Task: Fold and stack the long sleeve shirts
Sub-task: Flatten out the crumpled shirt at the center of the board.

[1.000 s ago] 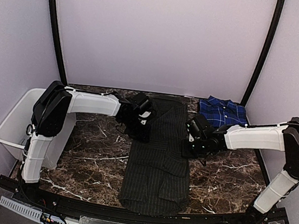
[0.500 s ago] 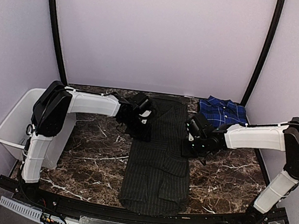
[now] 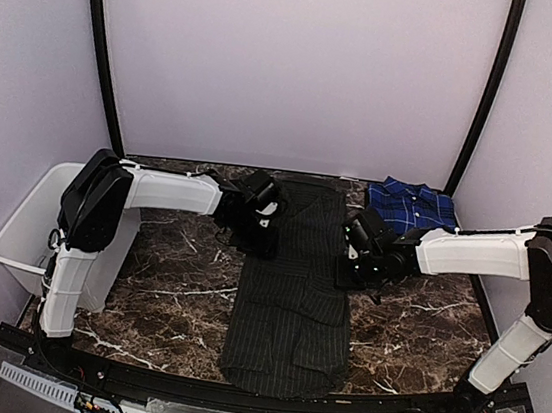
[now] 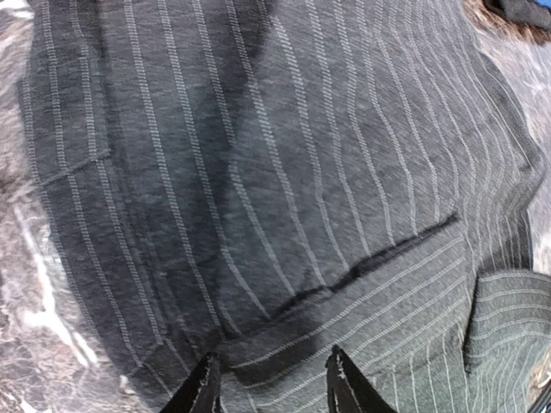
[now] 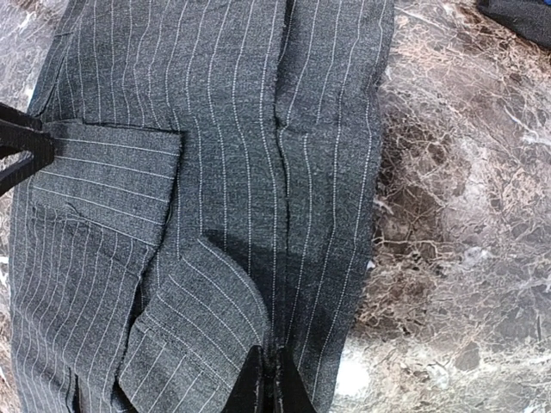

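A white plastic bin (image 3: 20, 225) sits at the left edge of the frame, beside the dark marble table (image 3: 176, 285). A pale lilac wall (image 3: 293, 68) fills the upper half.

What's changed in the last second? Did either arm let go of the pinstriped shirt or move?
The left fingers have spread and now stand apart above the black pinstriped shirt, gripping nothing. The right fingers stay shut at the shirt's fold; both arms barely shifted. That shirt, the plaid shirt and the bin lie as before.
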Motion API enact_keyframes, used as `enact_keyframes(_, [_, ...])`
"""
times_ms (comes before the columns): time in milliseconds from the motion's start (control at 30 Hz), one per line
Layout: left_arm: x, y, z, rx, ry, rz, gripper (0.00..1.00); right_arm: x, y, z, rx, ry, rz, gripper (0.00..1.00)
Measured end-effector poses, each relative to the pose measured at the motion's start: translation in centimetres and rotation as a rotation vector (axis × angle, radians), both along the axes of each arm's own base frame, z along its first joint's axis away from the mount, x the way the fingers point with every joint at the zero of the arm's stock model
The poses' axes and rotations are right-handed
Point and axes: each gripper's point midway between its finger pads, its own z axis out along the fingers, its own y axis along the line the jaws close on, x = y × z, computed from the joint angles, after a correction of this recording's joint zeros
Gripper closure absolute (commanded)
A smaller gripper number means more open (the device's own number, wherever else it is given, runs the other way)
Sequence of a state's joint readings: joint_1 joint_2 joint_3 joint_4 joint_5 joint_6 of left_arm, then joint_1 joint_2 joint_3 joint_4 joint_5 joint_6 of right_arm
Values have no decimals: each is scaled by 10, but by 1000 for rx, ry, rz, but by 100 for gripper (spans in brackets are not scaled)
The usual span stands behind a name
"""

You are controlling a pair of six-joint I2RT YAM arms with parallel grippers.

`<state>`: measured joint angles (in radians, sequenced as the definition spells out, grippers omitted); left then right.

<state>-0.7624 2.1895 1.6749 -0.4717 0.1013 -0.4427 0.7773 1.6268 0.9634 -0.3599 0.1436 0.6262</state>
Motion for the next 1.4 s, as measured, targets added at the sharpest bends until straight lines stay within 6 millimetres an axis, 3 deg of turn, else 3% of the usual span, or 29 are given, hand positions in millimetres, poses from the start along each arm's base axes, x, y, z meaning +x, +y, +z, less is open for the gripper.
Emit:
enact_keyframes(367, [2,-1,0,-11,5,5,62,0,1,0,1,-1,2,96])
enact_keyframes(700, [-1,-4,-4,-21,21,-2,58,-1,1,1,1,-1,4,96])
enact_keyframes(900, [0,-4,-8,-23,23,2,67,-1,2,1,1,-1,6,96])
enact_keyframes(1033, [0,-4,-8,-25,23,4,82,-2,3,1,2,-1,8,96])
enact_keyframes(1133, [0,-4,-8,-25,23,4,85,-2,3,1,2,-1,8,96])
enact_keyframes(1300, [0,-4,-7,-24,19,4,99,-2,3,2,4,-4,8,96])
enact_keyframes(1400, [0,-4,-1,-25,7,5,100,-1,2,2,1,-7,5,97])
